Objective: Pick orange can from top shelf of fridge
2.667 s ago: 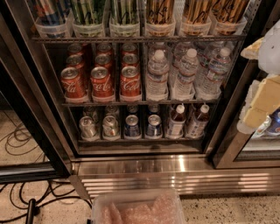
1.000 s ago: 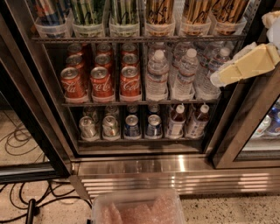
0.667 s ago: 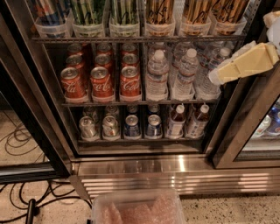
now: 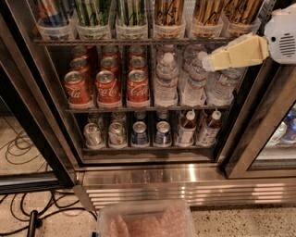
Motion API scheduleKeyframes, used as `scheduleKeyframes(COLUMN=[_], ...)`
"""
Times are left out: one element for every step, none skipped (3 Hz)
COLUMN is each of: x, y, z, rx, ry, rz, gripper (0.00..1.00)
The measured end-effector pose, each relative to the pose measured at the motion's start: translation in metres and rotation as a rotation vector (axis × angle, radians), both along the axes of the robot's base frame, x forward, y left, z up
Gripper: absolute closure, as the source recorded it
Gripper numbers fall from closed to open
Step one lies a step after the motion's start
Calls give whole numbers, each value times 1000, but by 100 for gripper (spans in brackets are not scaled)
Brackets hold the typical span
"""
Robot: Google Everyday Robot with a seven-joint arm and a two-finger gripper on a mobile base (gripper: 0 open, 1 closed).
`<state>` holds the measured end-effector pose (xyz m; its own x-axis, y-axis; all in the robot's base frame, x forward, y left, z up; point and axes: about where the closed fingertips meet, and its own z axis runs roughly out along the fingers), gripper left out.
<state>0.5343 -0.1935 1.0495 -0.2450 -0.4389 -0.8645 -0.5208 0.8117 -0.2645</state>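
The fridge (image 4: 138,185) stands open in front of me. Its top shelf (image 4: 115,41) holds clear tubs of tall slim cans, cut off by the upper edge of the view. Several orange cans with black scribbles (image 4: 169,13) stand in the right-hand tubs, with more further right (image 4: 208,13). Green-striped cans (image 4: 92,11) fill the tubs to their left. My gripper (image 4: 208,61), cream-coloured, reaches in from the right. Its tip is just below the top shelf, under the orange cans and in front of the water bottles. It holds nothing I can see.
Red cola cans (image 4: 108,85) and water bottles (image 4: 166,81) fill the middle rack. Small cans and bottles (image 4: 138,132) sit on the bottom rack. A dark door frame (image 4: 256,134) stands at the right. Cables (image 4: 27,217) lie on the floor at left, and a clear tub (image 4: 148,220) is at the bottom.
The gripper has risen from the lower right and moved left, from beside the water bottles to just under the top shelf. The cans have not moved.
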Motion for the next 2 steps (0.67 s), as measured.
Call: scheduleKeyframes(x=[10, 15], y=[0, -2], z=[5, 6], rx=[59, 109], ry=[-42, -66], rz=[-75, -140], gripper=[0, 0])
